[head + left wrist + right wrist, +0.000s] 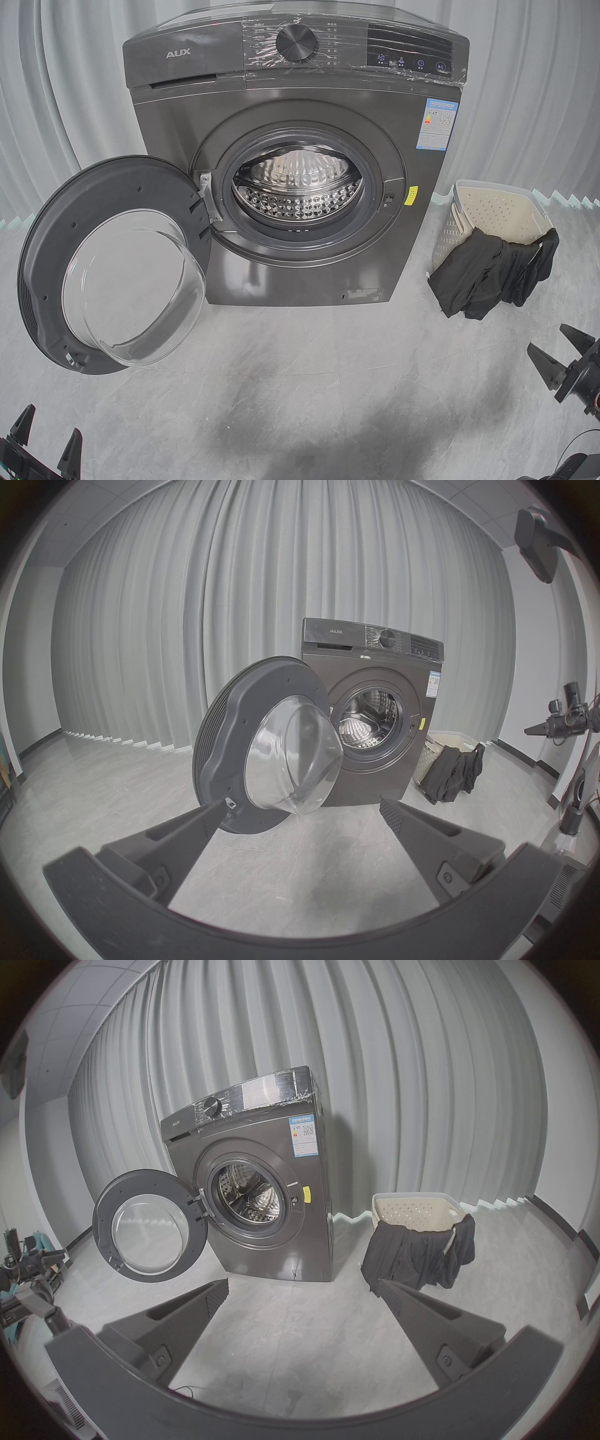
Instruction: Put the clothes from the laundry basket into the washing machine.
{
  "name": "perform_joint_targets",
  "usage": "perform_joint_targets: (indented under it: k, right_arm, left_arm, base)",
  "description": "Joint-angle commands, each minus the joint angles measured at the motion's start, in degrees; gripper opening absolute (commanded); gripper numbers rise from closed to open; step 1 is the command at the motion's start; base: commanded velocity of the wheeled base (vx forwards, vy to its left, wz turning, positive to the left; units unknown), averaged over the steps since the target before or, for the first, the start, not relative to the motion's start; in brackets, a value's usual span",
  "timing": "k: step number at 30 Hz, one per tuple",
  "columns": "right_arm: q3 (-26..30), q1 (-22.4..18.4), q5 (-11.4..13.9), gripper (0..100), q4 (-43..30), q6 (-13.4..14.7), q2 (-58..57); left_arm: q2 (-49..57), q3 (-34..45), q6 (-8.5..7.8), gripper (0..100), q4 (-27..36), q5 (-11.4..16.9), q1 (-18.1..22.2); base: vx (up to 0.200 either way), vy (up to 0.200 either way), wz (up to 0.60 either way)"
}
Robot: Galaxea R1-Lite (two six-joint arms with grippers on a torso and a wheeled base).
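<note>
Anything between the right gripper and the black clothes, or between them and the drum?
Nothing visible. Bare floor separates the right gripper from the black clothes draped over the laundry basket rim. The door is swung open to the robot's left, leaving the drum opening unobstructed.

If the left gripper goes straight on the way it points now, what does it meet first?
Probably the open door of the washer: it stands straight ahead of the left gripper. Depth is hard to judge.

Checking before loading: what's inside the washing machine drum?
The drum shows bare perforated metal, no clothes; its lower front is hidden behind the door seal. The black clothes hang over the laundry basket.
</note>
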State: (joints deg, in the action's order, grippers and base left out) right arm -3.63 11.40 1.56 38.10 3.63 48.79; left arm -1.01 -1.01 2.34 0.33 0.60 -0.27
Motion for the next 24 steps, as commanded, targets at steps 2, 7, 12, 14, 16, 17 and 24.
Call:
perform_joint_targets:
  k: [2, 7, 12, 14, 16, 17, 24]
  right_arm:
    - [2.84, -1.82, 0.81, 100, -8.04, -0.12, -17.23]
    - [3.63, -6.04, 1.52, 100, -14.89, -0.82, -27.34]
    - [3.63, -7.44, 2.31, 100, -28.69, -0.73, -40.79]
    - [3.63, -7.44, 2.31, 100, -31.24, -0.73, -43.51]
    - [3.63, -9.03, 2.75, 100, -34.40, -0.82, -46.41]
    - [3.46, -10.61, 3.80, 100, -34.93, -0.82, -47.20]
    - [3.63, -11.13, 3.80, 100, -34.76, -1.35, -48.79]
  left_arm:
    - [0.84, 0.84, -0.06, 100, -0.07, 0.02, 0.00]
    - [0.84, 0.84, -0.06, 100, -0.07, 0.02, 0.00]
    - [0.84, 0.84, -0.06, 100, -0.07, -0.07, 0.00]
    - [0.84, 0.84, -0.06, 100, -0.07, -0.07, 0.00]
    - [0.84, 0.84, -0.06, 100, -0.07, -0.07, 0.09]
    - [0.84, 0.84, -0.06, 100, -0.07, -0.07, 0.00]
    - [0.84, 0.84, -0.06, 100, -0.07, -0.07, 0.00]
  base:
    - [0.000, 0.000, 0.00]
    - [0.000, 0.000, 0.00]
    - [0.000, 0.000, 0.00]
    - [0.000, 0.000, 0.00]
    - [0.000, 0.000, 0.00]
    - [0.000, 0.000, 0.00]
    - [0.000, 0.000, 0.00]
